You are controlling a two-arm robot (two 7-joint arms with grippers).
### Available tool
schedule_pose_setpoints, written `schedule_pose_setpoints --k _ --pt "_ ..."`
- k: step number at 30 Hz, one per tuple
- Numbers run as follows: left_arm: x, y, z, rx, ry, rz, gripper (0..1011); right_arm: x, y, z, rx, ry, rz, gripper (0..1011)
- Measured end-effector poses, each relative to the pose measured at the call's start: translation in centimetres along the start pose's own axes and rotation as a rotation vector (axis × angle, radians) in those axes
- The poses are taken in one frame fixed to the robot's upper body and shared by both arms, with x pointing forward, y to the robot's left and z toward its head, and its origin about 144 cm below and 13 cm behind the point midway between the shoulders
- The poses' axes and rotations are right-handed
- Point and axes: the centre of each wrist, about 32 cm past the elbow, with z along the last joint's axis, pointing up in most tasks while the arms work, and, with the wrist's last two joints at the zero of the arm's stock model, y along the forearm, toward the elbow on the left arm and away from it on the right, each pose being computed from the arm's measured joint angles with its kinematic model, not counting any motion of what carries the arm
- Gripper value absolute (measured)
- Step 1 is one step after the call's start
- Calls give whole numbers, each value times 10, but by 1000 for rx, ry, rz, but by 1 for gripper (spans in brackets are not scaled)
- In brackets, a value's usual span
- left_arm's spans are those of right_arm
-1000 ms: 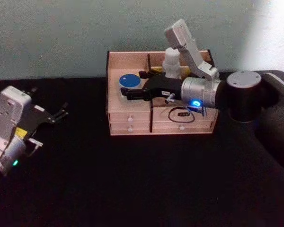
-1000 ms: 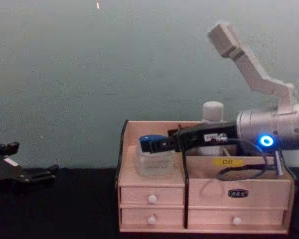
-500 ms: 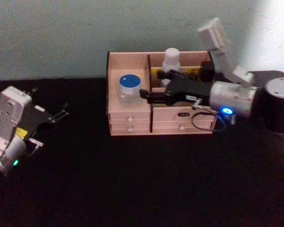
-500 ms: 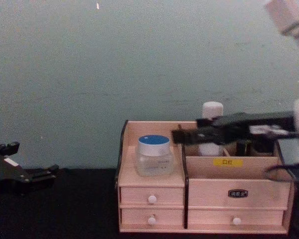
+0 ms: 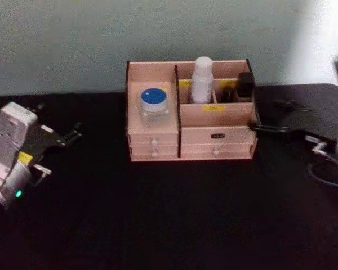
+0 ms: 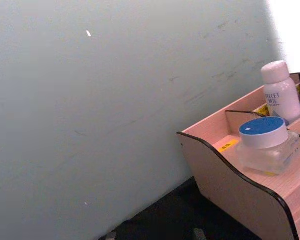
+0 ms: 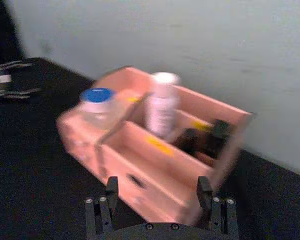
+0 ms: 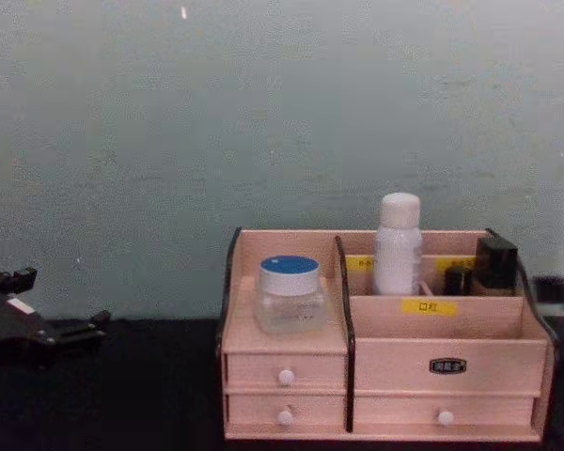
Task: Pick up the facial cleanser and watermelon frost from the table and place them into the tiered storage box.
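Your right gripper [image 7: 161,200] sits low to the right of the tiered storage box [image 5: 214,135], fingers spread and empty; the watermelon frost [image 5: 154,104] stands in its left compartment; the facial cleanser [image 5: 201,80] is upright behind the divider; your left gripper [image 5: 67,136] rests far left, fingers parted.

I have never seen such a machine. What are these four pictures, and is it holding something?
It is a robot with two arms, photographed from its head, chest and both wrists. On the black table stands a pale wooden tiered storage box. Inside are the tall white facial cleanser bottle and, on the left shelf, the clear blue-lidded watermelon frost jar. The left gripper rests at the table's left. The right gripper is open, right of the box, holding nothing.
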Motion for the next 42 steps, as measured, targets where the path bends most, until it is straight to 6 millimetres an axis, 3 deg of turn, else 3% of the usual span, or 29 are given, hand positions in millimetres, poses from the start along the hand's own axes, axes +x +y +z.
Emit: schedule_pose_setpoints --k 3,7,15,27,42 --pt "0 0 0 0 0 0 1001 1 -18 -6 11 6 -137 1000" --pt "0 0 0 0 0 0 1001 -1 -26 -12 5 -32 -292 1000" --pt "0 0 0 0 0 0 1001 -13 -11 -38 -37 -110 -523 1000" --pt "0 0 0 0 0 0 1001 -25 25 -72 -105 -129 -547 1000" --pt "0 0 0 0 0 0 1001 -25 24 -70 -100 -131 -547 1000"
